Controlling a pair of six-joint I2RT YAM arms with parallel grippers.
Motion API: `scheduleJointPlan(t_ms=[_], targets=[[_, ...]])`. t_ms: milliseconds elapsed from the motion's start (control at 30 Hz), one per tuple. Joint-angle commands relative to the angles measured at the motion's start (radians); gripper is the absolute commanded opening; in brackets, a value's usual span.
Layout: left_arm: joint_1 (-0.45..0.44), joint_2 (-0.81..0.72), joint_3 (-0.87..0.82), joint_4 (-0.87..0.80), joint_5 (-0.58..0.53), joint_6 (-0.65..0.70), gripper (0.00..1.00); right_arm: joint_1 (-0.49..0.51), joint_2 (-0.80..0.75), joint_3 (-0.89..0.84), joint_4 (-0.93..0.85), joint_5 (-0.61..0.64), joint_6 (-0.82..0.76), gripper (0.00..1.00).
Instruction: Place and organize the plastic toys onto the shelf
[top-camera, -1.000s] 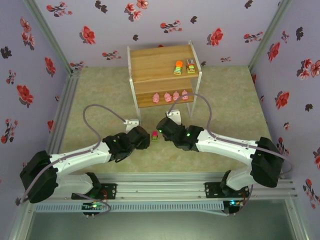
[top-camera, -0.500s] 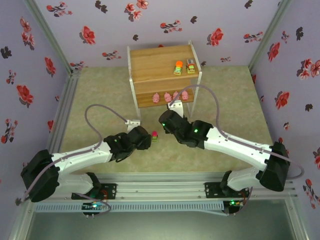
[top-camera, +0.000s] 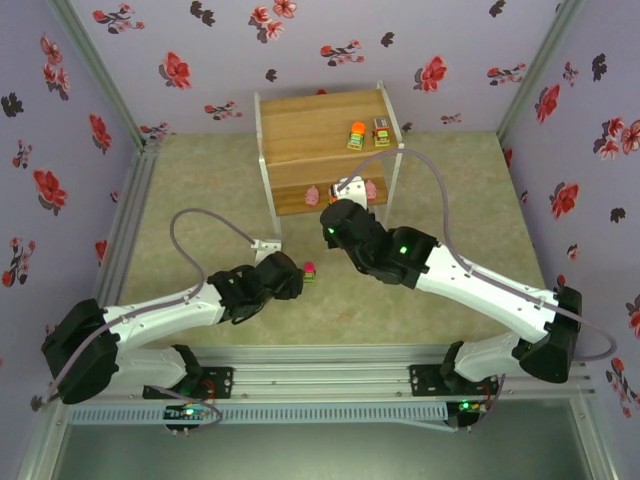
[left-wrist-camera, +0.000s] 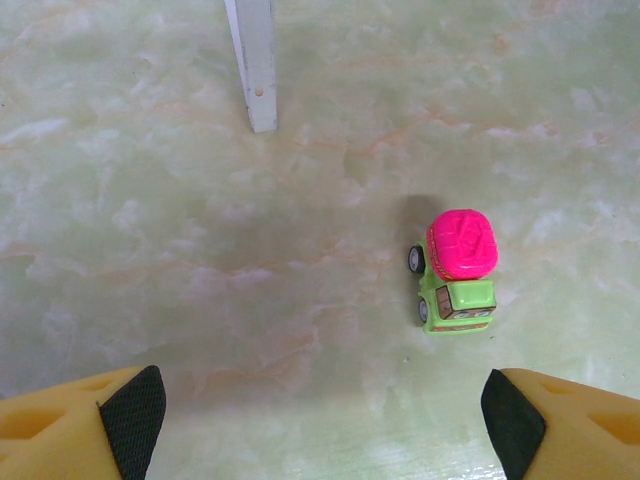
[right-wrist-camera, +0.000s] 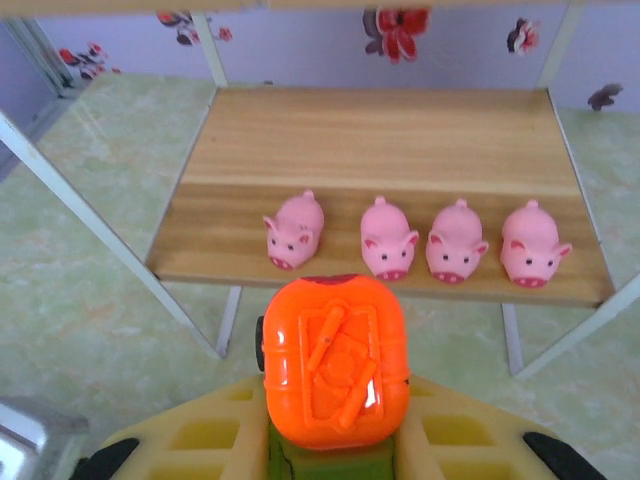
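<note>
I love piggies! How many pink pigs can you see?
4. They stand in a row along the front of the lower board of the shelf: left pig, second pig, third pig, right pig. None seems hidden.

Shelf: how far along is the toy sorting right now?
Done: four pink pigs stand in a row on the lower board, and two trucks sit on the top board. In hand: the right gripper is shut on an orange-topped truck, facing the shelf. Left: the magenta-topped truck sits on the floor ahead of the open left gripper, not yet grasped.
</note>
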Motion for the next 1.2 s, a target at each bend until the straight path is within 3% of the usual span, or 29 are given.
scheduleJointPlan(t_ms=[0, 700, 1167], targets=[[0.009, -0.027, -0.018, 0.003, -0.013, -0.010, 0.86, 0.008, 0.007, 0.057, -0.019, 0.041, -0.052, 0.20], [0.016, -0.055, -0.052, 0.021, -0.015, -0.029, 0.86, 0.000, 0.117, 0.303, -0.036, 0.093, -0.171, 0.21], [0.016, -0.060, -0.046, 0.017, -0.013, -0.017, 0.86, -0.094, 0.249, 0.503, -0.079, 0.081, -0.242, 0.21]])
